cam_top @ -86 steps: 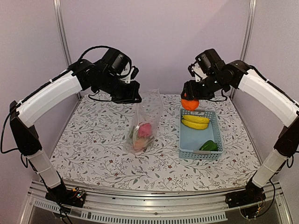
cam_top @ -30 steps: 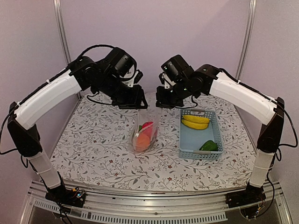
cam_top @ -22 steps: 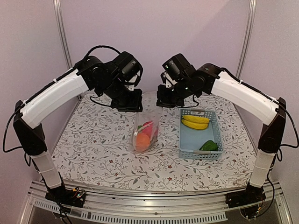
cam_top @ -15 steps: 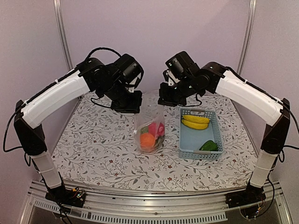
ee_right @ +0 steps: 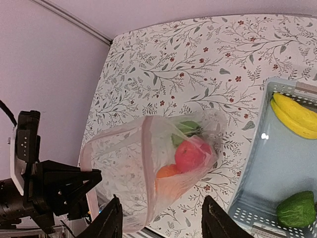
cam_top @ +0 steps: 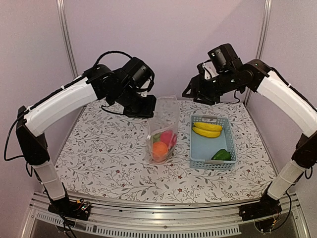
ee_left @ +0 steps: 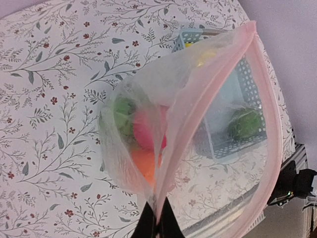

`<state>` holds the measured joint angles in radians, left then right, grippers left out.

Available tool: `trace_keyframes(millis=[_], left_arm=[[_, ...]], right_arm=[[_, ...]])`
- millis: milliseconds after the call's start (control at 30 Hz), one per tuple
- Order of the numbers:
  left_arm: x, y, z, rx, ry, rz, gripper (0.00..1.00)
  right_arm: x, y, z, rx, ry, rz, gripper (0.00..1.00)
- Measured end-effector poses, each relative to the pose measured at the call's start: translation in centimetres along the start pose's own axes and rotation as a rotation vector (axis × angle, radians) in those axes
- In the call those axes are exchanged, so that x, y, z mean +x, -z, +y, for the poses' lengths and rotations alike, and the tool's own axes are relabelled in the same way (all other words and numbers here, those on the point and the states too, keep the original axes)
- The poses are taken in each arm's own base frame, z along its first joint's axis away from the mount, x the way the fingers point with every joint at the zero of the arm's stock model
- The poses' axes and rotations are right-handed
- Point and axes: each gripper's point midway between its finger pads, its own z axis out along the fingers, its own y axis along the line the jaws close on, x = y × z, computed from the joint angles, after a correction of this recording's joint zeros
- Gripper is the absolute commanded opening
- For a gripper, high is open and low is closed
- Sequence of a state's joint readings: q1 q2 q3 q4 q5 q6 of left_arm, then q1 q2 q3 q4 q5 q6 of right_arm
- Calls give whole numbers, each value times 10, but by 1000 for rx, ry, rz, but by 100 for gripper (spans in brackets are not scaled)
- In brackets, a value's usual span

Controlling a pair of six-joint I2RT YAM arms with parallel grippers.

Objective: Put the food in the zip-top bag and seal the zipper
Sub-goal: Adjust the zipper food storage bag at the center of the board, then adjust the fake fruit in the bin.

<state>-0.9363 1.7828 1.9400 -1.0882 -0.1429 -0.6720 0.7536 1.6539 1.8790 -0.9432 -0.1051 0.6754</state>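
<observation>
zip-top bag (cam_top: 167, 115) mouth open above — left tool (ee_left: 156, 226) at rim

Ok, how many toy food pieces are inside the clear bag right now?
3: an orange piece at the bottom, a red piece just above it, and a green piece beside the red one. Others may be hidden behind them.

Pale lilac walls (cam_top: 198, 29), metal corner posts (cam_top: 67, 44), floral-patterned table (cam_top: 99, 153), perhaps aluminium front rail (cam_top: 158, 229)

Soft even light, faint shadows, slight sheen on zip-top bag (cam_top: 166, 118).
</observation>
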Motion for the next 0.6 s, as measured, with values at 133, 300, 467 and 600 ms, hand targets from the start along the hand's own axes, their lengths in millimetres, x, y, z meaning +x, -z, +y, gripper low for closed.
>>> trace_keyframes(millis=[133, 300, 467, 600], left_arm=[[-3, 0, -2, 13, -13, -9, 0], [-5, 0, -6, 34, -26, -12, 0], [-6, 0, -5, 37, -32, -10, 0], [-7, -1, -2, 36, -38, -9, 0]], right_arm=[[-26, 39, -49, 56, -57, -117, 52], [-25, 23, -120, 203, -120, -121, 48], [-7, -17, -173, 338, -131, -40, 43], [-3, -41, -200, 424, -99, -2, 40]])
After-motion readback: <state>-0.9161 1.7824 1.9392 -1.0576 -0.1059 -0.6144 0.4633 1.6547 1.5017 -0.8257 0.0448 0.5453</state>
